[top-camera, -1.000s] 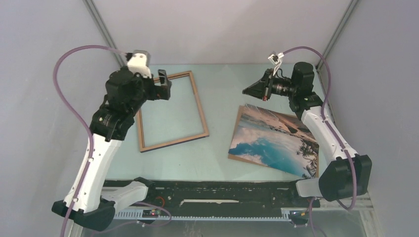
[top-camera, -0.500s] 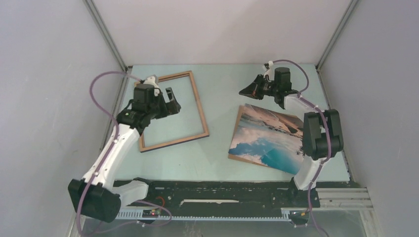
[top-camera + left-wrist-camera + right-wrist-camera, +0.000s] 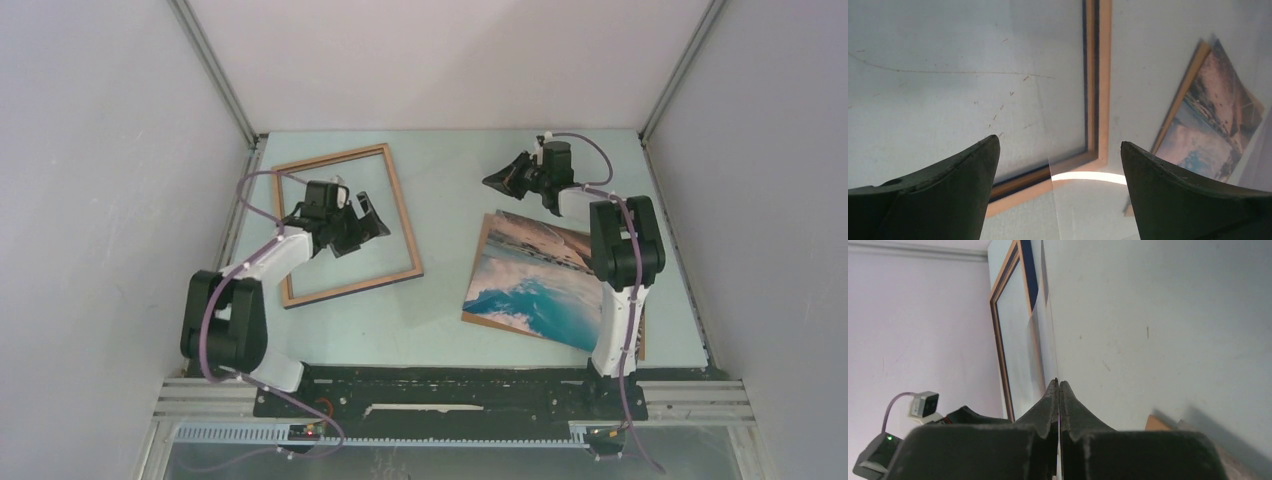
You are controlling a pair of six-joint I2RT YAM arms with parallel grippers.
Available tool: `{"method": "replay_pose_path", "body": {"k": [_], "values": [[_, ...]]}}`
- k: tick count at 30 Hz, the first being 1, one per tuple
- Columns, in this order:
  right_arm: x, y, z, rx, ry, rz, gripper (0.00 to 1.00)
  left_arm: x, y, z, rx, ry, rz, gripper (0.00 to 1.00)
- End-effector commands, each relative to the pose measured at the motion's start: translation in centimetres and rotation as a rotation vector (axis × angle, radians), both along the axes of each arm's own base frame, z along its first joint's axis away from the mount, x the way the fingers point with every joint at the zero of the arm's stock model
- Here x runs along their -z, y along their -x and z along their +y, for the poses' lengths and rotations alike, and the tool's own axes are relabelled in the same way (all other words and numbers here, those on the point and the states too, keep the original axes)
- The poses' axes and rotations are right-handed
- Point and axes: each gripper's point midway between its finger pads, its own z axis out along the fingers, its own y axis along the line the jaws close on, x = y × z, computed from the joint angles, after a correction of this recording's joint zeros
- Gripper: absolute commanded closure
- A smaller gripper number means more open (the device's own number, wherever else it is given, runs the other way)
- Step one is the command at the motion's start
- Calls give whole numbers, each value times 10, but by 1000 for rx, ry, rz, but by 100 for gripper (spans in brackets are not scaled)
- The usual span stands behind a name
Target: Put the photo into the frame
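Desk point(image 3: 440, 180) of pale green, lightly scratched, fills the floor of a booth with plain grey walls point(image 3: 100, 200) and metal posts in the far corners; a black rail point(image 3: 440, 385) runs along its near edge.

The frame point(image 3: 345, 288) lies flat on the far left, wood face up. The left pincer point(image 3: 376, 212) hangs over the frame's open middle, close to its right side, fingers spread wide. In the left wrist view the frame's corner point(image 3: 1103, 75) shows between them.

The photo point(image 3: 530, 280) lies picture-up on the right, well apart from the frame and turned askew. The right pincer point(image 3: 490, 182) sits just beyond the photo's far left corner, pointing left, fingers pressed together point(image 3: 1059, 385).

The right arm crosses above the photo's right edge. The left arm crosses the frame's left side.
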Motion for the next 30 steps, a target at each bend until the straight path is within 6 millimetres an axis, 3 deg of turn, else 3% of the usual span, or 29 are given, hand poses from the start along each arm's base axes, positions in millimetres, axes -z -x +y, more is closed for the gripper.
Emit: {"method": "replay_pose_path", "body": {"k": [1,6,11,14,18,21,24,27,30], "values": [[-30,-28,8,61,-20,-111,100,8,-21,-9,9,55,-14,2],[-21,-23,18,31,-25,-92,100,32,-14,-13,34,71,35,1],[-12,-8,13,21,-21,-88,100,50,4,-43,141,125,105,0],[-21,-2,8,21,-9,-119,100,60,21,-60,177,138,136,1],[-22,2,-3,42,49,-127,100,60,45,-87,243,185,140,1],[-21,5,-10,41,57,-127,100,50,61,-113,343,232,124,1],[-22,9,-16,34,59,-131,100,42,66,-129,403,250,106,2],[-24,12,-21,36,68,-140,100,31,63,-128,415,234,80,2],[-24,13,-22,30,73,-148,100,18,54,-98,381,104,47,0]]}}
